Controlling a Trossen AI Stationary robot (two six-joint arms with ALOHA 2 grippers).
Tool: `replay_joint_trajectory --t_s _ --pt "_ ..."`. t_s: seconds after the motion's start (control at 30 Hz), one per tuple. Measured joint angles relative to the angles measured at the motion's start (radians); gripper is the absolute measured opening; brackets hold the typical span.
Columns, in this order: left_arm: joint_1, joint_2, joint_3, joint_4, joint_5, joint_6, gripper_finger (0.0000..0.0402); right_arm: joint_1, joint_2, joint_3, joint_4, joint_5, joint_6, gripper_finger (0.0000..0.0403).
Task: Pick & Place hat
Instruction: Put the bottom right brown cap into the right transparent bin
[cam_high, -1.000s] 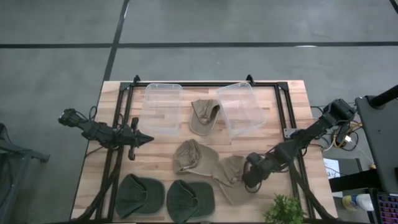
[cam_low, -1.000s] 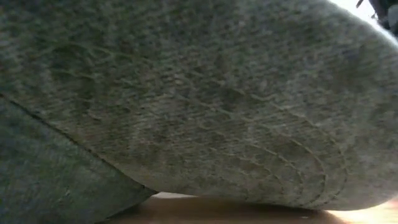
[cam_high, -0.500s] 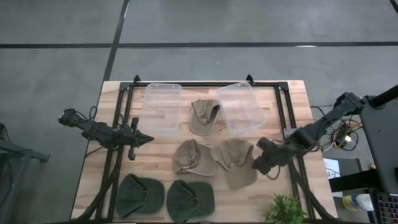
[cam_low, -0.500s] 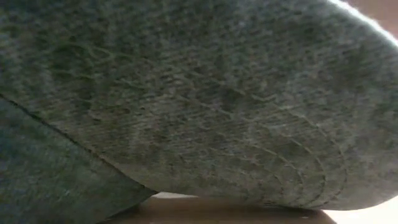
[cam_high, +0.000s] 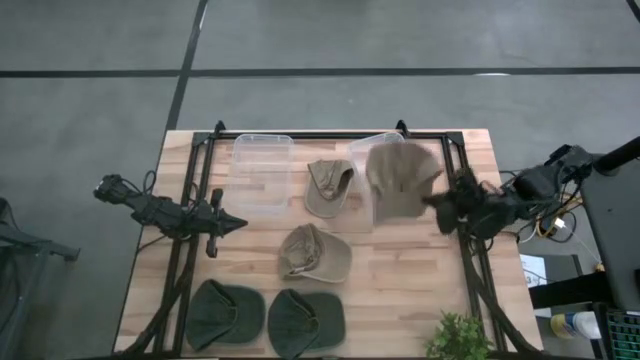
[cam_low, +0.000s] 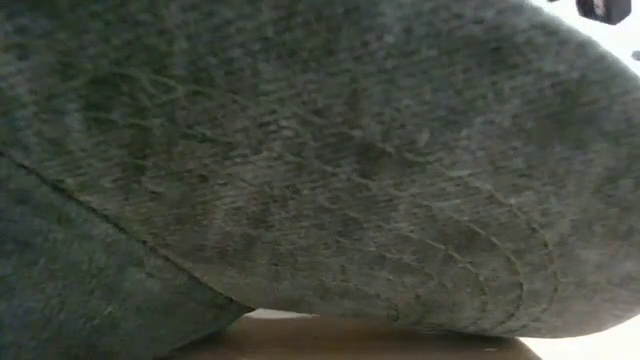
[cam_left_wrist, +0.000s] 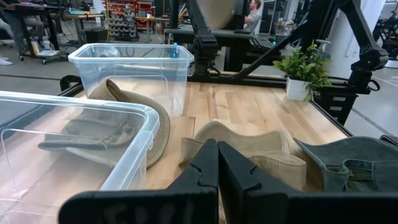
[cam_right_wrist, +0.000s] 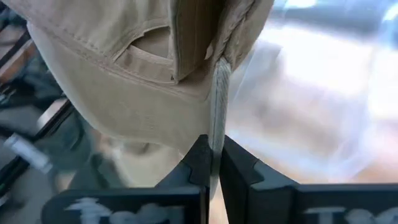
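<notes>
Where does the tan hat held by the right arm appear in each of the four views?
High view: carried tan hat over the right clear bin, at the right pincer.
Low view: not identifiable; grey-green fabric fills the picture.
Left wrist view: only a tan shape at the top edge, perhaps this hat.
Right wrist view: fills the upper part, brim edge pinched between the fingers.
Shared landmark: the right clear bin.

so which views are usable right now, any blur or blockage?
High view: the carried tan hat is motion-smeared over the right clear bin, the right gripper smeared too; the rest is sharp. Low view: a green hat right at the lens blocks nearly everything. Right wrist view: the background is blurred. Left wrist view: clean.
</notes>
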Motion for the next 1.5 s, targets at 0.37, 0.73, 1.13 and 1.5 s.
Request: replay_joint_trajectory --t_s 0.37,0.73,1.13,1.5 --pt "0.0 0.0 0.0 0.0 0.0 0.0 0.0 -0.241 0.027 0.112 -0.054 0.053 -0.242 0.0012" --pt "0.0 0.0 0.0 0.0 0.0 0.0 0.0 -0.559 0.147 0.088 -0.05 -0.104 -0.39 0.0013" --pt "0.0 0.0 0.0 0.0 0.0 0.0 0.0 -0.902 0.353 0.103 -0.04 -0.467 -0.496 0.0013" --pt "0.0 0.0 0.0 0.0 0.0 0.0 0.0 -1.005 0.542 0.103 -0.04 -0.643 -0.575 0.0013"
